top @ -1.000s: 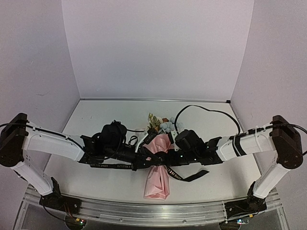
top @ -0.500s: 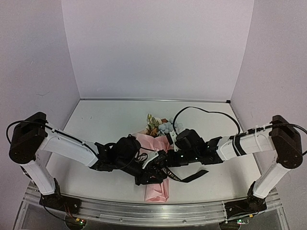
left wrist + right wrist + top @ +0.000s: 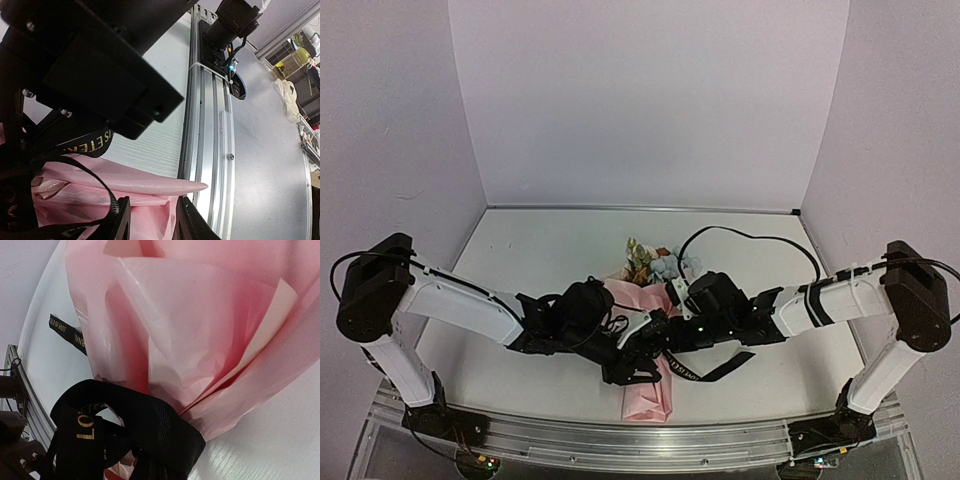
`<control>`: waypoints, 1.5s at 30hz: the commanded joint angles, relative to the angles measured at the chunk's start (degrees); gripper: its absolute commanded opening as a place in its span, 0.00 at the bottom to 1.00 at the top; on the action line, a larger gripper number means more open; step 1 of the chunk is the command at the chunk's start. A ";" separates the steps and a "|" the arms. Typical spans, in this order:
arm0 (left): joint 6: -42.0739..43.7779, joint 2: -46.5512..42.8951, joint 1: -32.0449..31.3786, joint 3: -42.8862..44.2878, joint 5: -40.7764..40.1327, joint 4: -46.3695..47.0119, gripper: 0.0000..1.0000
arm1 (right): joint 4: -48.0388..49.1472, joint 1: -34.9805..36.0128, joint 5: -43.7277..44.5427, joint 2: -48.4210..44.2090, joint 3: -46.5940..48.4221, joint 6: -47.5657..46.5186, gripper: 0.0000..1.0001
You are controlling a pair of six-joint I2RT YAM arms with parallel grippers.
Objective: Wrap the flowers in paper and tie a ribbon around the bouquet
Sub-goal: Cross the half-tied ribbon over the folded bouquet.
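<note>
Bouquet (image 3: pixel 648 398) lies mid-table seen from above, flowers (image 3: pixel 658 263) at the far end, pointed tail toward the arms. The left gripper (image 3: pixel 632 368) was already at the cone a second ago, has moved toward the near edge, and now sits over the cone beside the right gripper (image 3: pixel 658 332). A loose ribbon end trails right on the table (image 3: pixel 540 250). The left seems to be letting go.

Left wrist: its jaws stand apart, pink paper (image 3: pixel 125 182) showing in the gap. A thin ribbon strand runs to one finger (image 3: pixel 120 220).

Right wrist: ribbon crosses the cone's narrow part and bunches at the bottom edge. The jaws are closed, seemingly on that bunch, though the fingers are hidden. Whether a knot holds I cannot tell.
</note>
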 commanded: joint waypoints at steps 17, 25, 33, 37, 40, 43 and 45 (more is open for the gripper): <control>-1.99 -9.47 -0.20 8.02 -21.70 -16.39 0.59 | 1.45 -0.15 -0.89 0.22 1.02 -0.76 0.00; -2.15 -3.86 -1.84 13.82 -25.13 -22.83 0.60 | 1.37 -0.20 -0.66 0.10 0.68 -0.73 0.00; -1.77 -0.06 -4.06 18.57 -28.85 -29.01 0.57 | 1.37 -0.17 -0.71 0.16 1.05 -0.68 0.00; -1.90 0.39 -4.67 19.36 -30.50 -30.39 0.53 | 1.28 -0.19 -0.71 0.29 1.29 -0.70 0.00; -2.21 0.25 -5.11 19.49 -30.74 -30.66 0.53 | 1.28 -0.17 -0.66 0.44 1.50 -0.59 0.00; -2.34 0.49 -5.47 19.90 -30.68 -31.30 0.49 | 1.24 -0.20 -0.67 0.67 1.68 -0.53 0.00; -2.41 0.69 -5.88 20.31 -30.63 -31.83 0.46 | 1.19 -0.20 -0.82 0.84 1.86 -0.42 0.00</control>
